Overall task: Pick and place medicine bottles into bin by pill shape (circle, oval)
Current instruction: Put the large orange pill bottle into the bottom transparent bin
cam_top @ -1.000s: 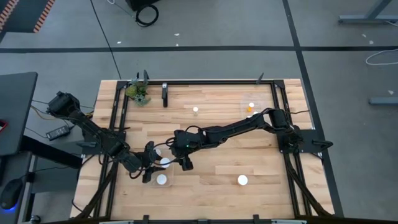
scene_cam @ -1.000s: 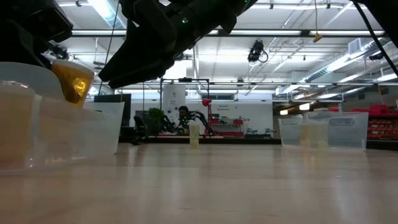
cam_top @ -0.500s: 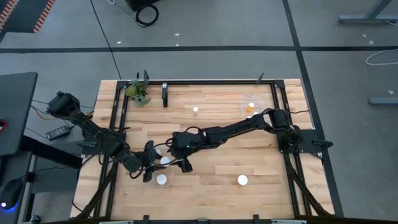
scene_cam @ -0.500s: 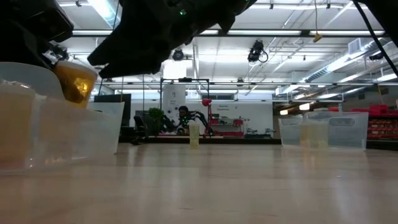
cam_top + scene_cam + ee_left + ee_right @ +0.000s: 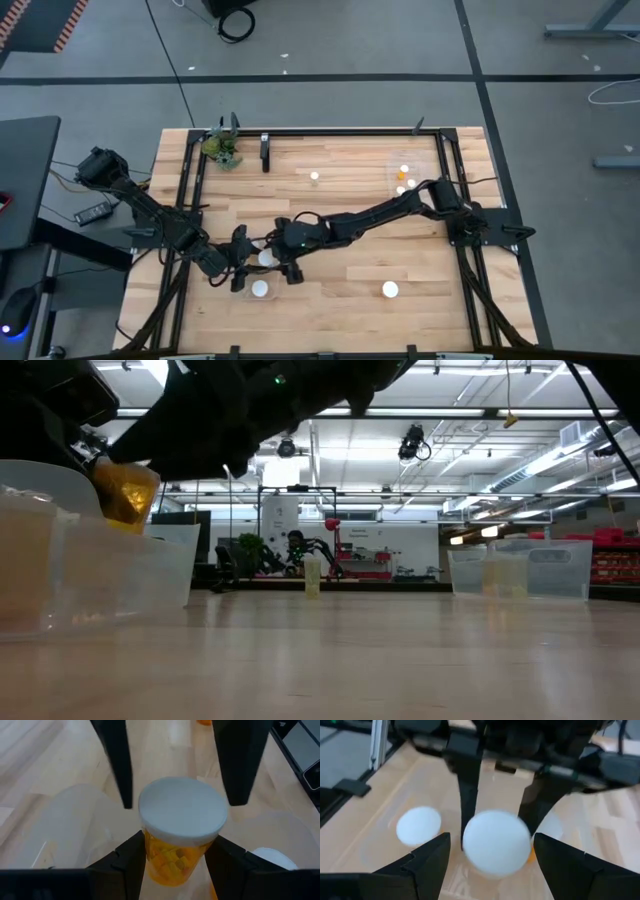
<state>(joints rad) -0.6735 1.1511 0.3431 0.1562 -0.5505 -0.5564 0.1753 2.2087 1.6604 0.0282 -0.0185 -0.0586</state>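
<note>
My left gripper (image 5: pixel 246 266) is shut on an amber bottle with a white cap (image 5: pixel 265 258), held over a clear bin (image 5: pixel 262 279) at the table's near left. The bottle also shows in the low view (image 5: pixel 126 492). My right gripper (image 5: pixel 495 867) is open. Its fingers (image 5: pixel 118 765) stand on either side of the bottle's cap (image 5: pixel 182 815); I cannot tell whether they touch it. Another capped bottle (image 5: pixel 260 289) stands in that bin. Two bottles (image 5: pixel 314 176) (image 5: pixel 390 290) stand on the table. My left gripper pinches the bottle's amber body (image 5: pixel 172 857), just below the cap, between its two fingers (image 5: pixel 131 857). The fingers come slanting from the table's left. The bottle is lifted clear above the bin, its cap up.
A second clear bin (image 5: pixel 410 165) at the far right holds three bottles (image 5: pixel 404 171). A small green plant (image 5: pixel 222 149) and a dark post (image 5: pixel 265 152) stand at the far edge. Bare wood lies across the table's middle and near right.
My right gripper has moved toward the table's left and near edge, up to the bottle held by my left gripper, and its fingers now stand beside the cap. The bottle and my left gripper have stayed in place.
</note>
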